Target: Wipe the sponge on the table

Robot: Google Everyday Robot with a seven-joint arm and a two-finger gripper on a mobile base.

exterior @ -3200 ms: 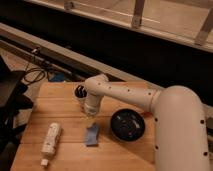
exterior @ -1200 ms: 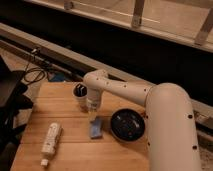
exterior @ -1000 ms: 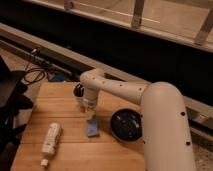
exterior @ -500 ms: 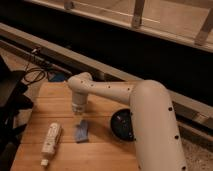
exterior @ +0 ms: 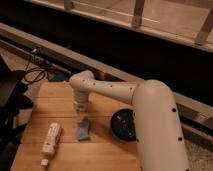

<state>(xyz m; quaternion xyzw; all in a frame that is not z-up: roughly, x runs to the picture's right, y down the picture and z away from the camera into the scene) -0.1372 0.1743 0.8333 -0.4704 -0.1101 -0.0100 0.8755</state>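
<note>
The blue sponge (exterior: 83, 129) lies flat on the wooden table (exterior: 55, 102), near its middle. My gripper (exterior: 81, 114) hangs at the end of the white arm, pointing straight down at the sponge's far edge. It seems to touch the sponge's top. The arm reaches in from the lower right and bends down over the table.
A black bowl (exterior: 123, 124) sits just right of the sponge. A white bottle (exterior: 50, 141) lies on its side to the left, near the table's front. Black cables (exterior: 35, 72) and dark equipment lie beyond the table's left edge.
The arm has swung left across the table, and the sponge has slid left with it, away from the black bowl and toward the white bottle.
</note>
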